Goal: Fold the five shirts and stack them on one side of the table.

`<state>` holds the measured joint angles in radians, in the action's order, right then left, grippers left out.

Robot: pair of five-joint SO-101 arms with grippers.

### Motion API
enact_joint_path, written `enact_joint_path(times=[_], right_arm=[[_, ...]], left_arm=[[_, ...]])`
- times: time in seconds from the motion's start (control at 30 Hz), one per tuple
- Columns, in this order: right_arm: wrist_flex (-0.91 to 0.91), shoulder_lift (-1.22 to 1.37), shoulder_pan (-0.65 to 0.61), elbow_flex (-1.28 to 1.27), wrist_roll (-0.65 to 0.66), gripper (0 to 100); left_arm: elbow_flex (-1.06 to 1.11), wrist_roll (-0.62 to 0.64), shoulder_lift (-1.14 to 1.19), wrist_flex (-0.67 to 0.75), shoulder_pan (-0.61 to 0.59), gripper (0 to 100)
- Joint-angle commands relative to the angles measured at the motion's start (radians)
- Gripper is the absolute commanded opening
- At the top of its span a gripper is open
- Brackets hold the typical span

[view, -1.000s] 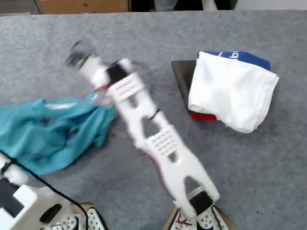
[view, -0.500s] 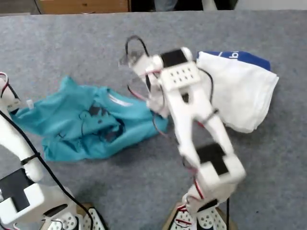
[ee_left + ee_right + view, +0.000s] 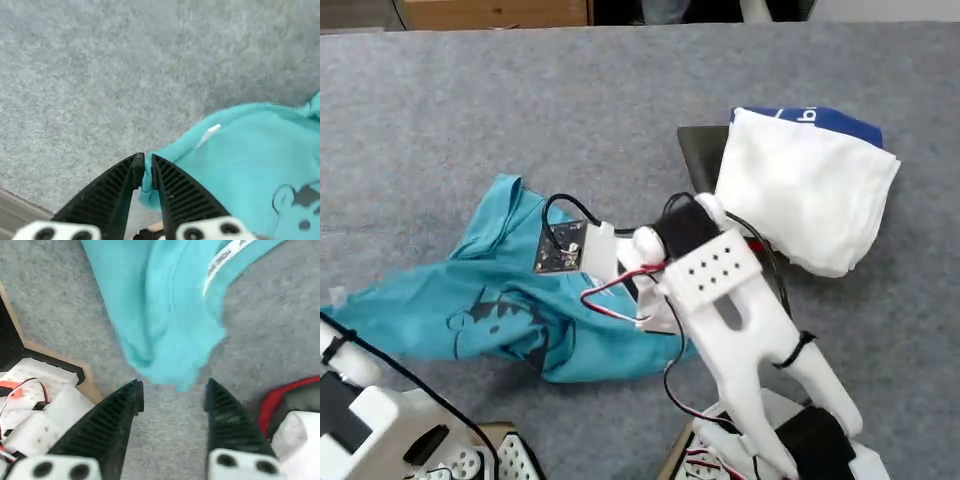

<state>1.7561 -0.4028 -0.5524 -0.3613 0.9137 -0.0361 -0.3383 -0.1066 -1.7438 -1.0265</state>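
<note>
**Q:** What is the state and position of the teal shirt (image 3: 520, 310)?

**A:** It lies unfolded and rumpled, print up, on the grey table (image 3: 470, 100) near the arm bases. The left gripper (image 3: 145, 160) pinches one corner between its jaws. The right gripper (image 3: 172, 385) hangs over another edge, jaws spread.

**Q:** What surrounds or obstructs it?

**A:** A stack of folded shirts (image 3: 775, 215) lies to its right, with a white shirt (image 3: 810, 180) on top and blue, red and dark edges beneath. The right arm (image 3: 740, 310) covers part of the teal shirt.
</note>
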Motion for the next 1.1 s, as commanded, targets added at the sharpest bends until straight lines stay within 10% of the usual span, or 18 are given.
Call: enact_joint_path(times=[0.0,0.53,0.83,1.07], right_arm=[[0.003,-0.035,-0.008,0.133,0.006,22.3],[-0.42,0.889,-0.058,0.773,-0.431,23.0],[-0.166,1.409,-0.091,1.426,-0.466,22.4],[0.015,1.699,-0.072,1.805,-0.466,2.3]], left_arm=[[0.062,-0.049,-0.034,0.023,-0.024,3],[0.166,-0.012,-0.035,0.123,-0.044,3],[0.166,0.002,-0.035,0.123,-0.041,3],[0.166,0.008,-0.029,0.16,-0.041,3]])
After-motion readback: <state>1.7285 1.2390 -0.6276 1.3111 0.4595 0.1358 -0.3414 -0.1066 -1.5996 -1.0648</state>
